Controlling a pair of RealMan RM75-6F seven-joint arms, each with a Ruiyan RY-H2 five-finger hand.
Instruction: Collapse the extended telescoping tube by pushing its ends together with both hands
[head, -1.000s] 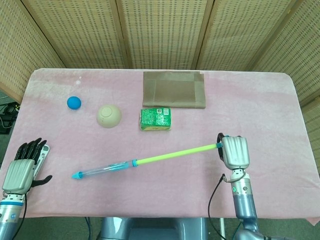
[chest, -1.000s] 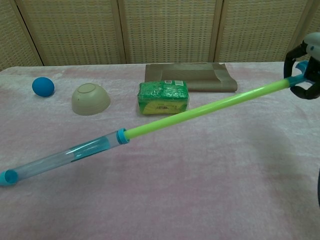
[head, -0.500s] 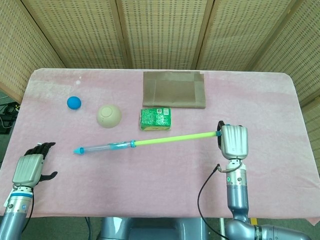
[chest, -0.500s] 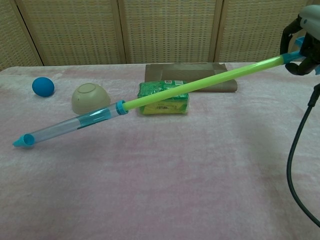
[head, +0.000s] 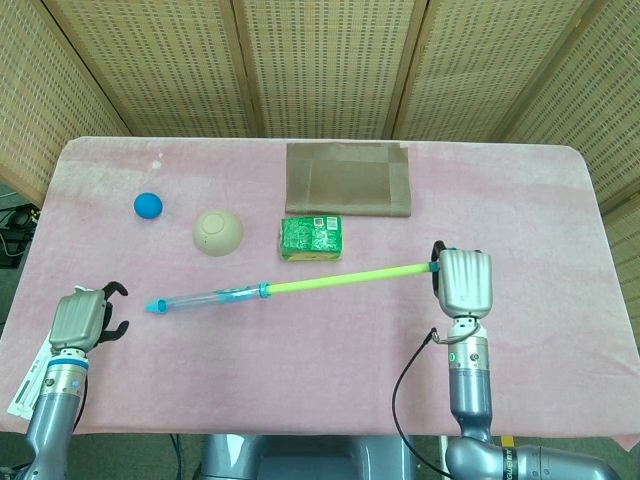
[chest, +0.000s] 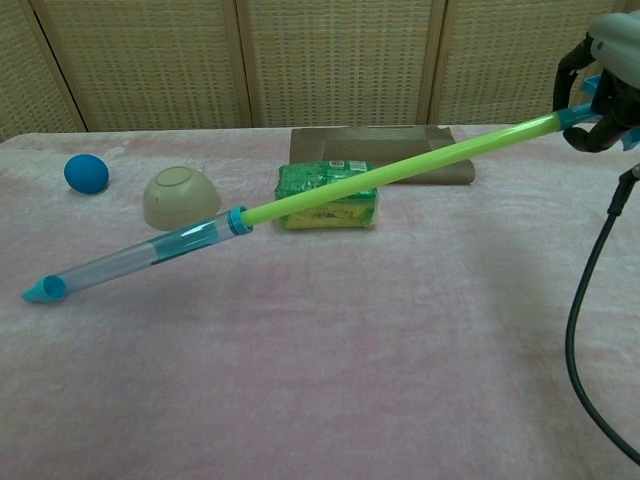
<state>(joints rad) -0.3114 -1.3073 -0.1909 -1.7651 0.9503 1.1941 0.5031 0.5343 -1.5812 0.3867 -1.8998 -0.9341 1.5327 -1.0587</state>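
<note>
The telescoping tube (head: 300, 286) is fully extended, with a green inner rod and a clear blue outer sleeve (chest: 140, 258) ending in a cyan tip (head: 155, 305). It hangs above the pink table, sloping down to the left. My right hand (head: 465, 282) grips the green end (chest: 560, 118) at the right. My left hand (head: 80, 318) hovers left of the cyan tip, apart from it, its fingers curled in on nothing. The chest view shows only the right hand (chest: 605, 85).
A blue ball (head: 148, 205), an upturned beige bowl (head: 218, 231), a green packet (head: 311, 238) and a folded brown cloth (head: 349, 178) lie beyond the tube. A cable (chest: 585, 320) hangs from the right wrist. The table's front edge (head: 300, 430) runs near both arms.
My right hand has lifted the tube off the table and swung it back. My left hand has moved down and right toward the cyan tip, its fingers curling in.
</note>
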